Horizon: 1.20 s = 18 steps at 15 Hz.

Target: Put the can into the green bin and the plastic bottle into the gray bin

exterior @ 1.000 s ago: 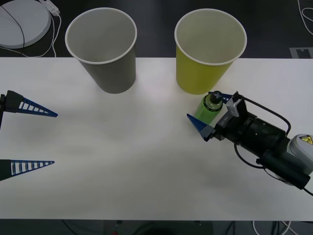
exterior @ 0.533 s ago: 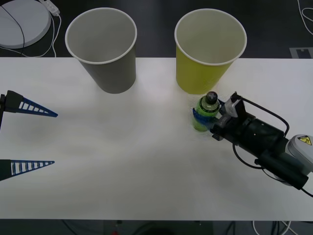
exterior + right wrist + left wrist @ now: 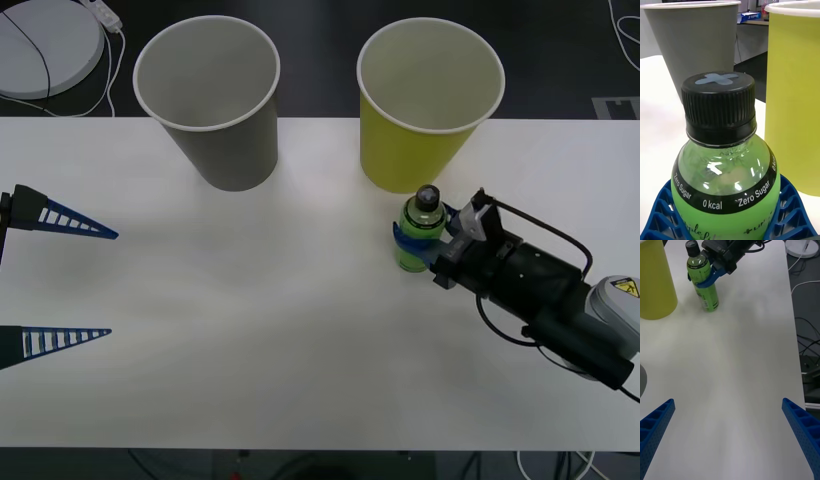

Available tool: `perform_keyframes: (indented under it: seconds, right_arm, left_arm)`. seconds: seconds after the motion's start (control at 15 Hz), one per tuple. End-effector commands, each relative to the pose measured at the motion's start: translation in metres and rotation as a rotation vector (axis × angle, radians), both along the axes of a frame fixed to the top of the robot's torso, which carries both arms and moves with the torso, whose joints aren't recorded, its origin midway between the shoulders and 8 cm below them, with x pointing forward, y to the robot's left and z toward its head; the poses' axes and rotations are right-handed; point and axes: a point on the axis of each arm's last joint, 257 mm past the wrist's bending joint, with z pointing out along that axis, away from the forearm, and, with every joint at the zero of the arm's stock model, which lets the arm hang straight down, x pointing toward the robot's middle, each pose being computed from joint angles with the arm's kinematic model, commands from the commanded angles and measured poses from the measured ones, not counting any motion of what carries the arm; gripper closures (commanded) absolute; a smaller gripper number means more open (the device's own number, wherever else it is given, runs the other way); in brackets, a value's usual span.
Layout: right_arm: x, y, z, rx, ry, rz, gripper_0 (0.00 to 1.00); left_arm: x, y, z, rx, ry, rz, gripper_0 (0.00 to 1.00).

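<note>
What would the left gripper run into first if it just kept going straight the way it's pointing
Probably nothing on the table: the open left gripper points across bare tabletop, passing nearer the robot than the plastic bottle held by the right gripper.

Green bin (image 3: 428, 105) stands just behind plastic bottle (image 3: 420, 229); rear approach blocked. Right gripper (image 3: 418, 240) clamps bottle, occupies right flank. Gray bin (image 3: 211, 100) well apart leftward; open lane between bins. Table (image 3: 260, 340) centre bare up to left gripper (image 3: 62, 280), spread wide at left edge.
</note>
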Motion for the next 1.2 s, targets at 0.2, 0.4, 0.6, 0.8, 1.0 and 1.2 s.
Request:
perform_keyframes:
  seconds: [0.2, 0.4, 0.6, 0.8, 1.0, 1.2]
  right_arm:
    - [-0.010, -0.002, 0.010, 0.013, -0.001, 0.014, 1.00]
    - [-0.020, -0.007, 0.016, 0.014, -0.005, 0.020, 1.00]
    - [-0.033, -0.013, 0.025, 0.007, -0.007, 0.033, 1.00]
    - [-0.046, -0.018, 0.031, 0.008, 0.000, 0.043, 1.00]
    - [-0.059, -0.026, 0.035, 0.011, 0.029, 0.047, 1.00]
    - [-0.073, -0.030, 0.040, 0.009, 0.071, 0.063, 1.00]
  left_arm:
    - [0.000, 0.000, 0.000, 0.000, 0.000, 0.000, 0.00]
    - [0.000, 0.000, 0.000, 0.000, 0.000, 0.000, 0.00]
    - [0.000, 0.000, 0.000, 0.000, 0.000, 0.000, 0.00]
    - [0.000, 0.000, 0.000, 0.000, 0.000, 0.000, 0.00]
    - [0.000, 0.000, 0.000, 0.000, 0.000, 0.000, 0.00]
    - [0.000, 0.000, 0.000, 0.000, 0.000, 0.000, 0.00]
